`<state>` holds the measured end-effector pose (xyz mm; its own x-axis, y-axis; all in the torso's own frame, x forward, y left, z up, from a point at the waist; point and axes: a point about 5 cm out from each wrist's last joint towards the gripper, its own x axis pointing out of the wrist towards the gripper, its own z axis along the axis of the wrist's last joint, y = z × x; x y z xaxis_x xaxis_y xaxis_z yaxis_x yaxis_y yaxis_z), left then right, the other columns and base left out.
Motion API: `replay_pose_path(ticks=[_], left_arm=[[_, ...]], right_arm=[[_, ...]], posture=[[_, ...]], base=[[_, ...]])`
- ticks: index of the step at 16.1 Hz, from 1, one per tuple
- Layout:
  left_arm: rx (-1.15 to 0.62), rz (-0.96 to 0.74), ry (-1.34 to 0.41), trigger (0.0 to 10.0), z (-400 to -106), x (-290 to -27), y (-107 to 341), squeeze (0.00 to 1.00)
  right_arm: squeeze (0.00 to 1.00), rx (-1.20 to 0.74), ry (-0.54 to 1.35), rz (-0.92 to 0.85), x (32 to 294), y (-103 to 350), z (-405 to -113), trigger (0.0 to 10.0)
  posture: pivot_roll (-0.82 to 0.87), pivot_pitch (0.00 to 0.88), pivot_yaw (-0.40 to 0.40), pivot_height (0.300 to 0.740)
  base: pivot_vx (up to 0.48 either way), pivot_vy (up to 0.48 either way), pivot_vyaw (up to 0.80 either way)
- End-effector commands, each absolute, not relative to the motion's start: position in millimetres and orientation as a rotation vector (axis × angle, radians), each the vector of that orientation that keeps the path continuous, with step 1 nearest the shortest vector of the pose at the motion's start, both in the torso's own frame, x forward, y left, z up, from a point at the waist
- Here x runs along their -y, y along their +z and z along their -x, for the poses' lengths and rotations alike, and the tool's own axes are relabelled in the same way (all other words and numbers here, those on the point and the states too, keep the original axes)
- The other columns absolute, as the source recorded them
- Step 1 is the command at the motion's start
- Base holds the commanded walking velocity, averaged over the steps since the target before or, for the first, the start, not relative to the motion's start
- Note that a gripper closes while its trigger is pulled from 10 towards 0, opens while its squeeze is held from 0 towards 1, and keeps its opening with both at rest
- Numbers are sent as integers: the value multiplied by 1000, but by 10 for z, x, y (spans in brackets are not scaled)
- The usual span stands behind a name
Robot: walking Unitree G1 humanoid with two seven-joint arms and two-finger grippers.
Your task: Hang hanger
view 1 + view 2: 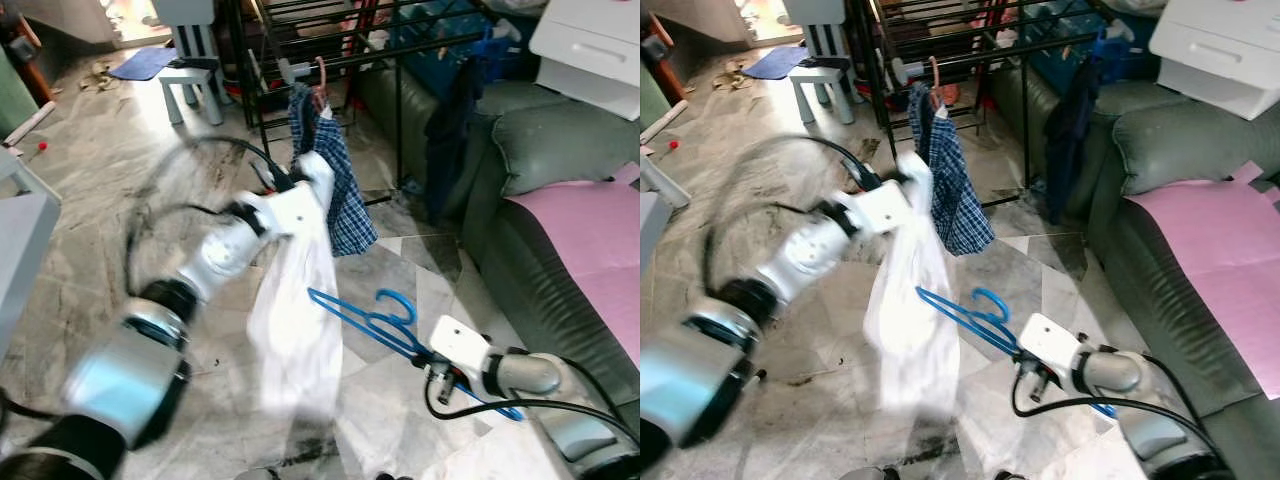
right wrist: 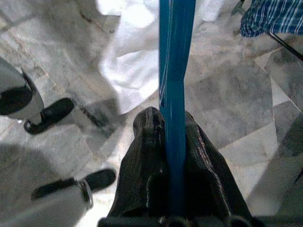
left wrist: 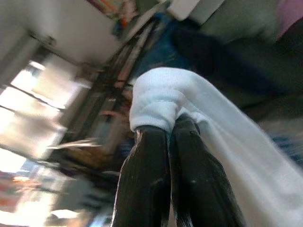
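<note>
Head views: left gripper (image 1: pixel 300 185) was raised, pinching a white garment (image 1: pixel 295 320) that hung below it; a plaid shirt (image 1: pixel 335 185) hung on the drying rack (image 1: pixel 330 65) just beyond.

Left wrist view: fingers (image 3: pixel 151 179) were clamped on the white cloth.

Right wrist view: right gripper (image 2: pixel 173 142) was closed on the blue hanger (image 2: pixel 175 56), which extended ahead of it toward the garment.

We have two silver arms with white housings near the wrists and black rings at the joints. Black cables loop in the air beside each forearm. The left pincer (image 3: pixel 173 142) and the right pincer (image 2: pixel 165 123) each have two long black fingers, glossy and rounded at the tips.
</note>
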<state>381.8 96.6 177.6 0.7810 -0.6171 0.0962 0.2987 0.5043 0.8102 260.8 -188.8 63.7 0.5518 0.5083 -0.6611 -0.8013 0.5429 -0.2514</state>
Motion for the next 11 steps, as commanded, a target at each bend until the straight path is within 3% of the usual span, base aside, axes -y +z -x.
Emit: replay_pose_path(ticks=[1, 6, 11], left_arm=[[452, -851, -593, 10000, -3809, -976, 1879, 0], [442, -1007, -701, 10000, -3750, -1066, 1791, 0], [490, -991, -739, 10000, -3693, -1067, 1799, 0]], right_arm=[[0, -544, 847, 583, 1845, 653, -2607, 10000], [0, -546, 761, 594, 2077, 734, -2657, 10000], [0, -555, 714, 588, 2272, 785, -2671, 10000]], posture=[[-68, 105, 85, 740], [-76, 104, 91, 740], [-83, 109, 89, 740]], base=[[0, 0, 0], [0, 0, 0], [0, 0, 0]])
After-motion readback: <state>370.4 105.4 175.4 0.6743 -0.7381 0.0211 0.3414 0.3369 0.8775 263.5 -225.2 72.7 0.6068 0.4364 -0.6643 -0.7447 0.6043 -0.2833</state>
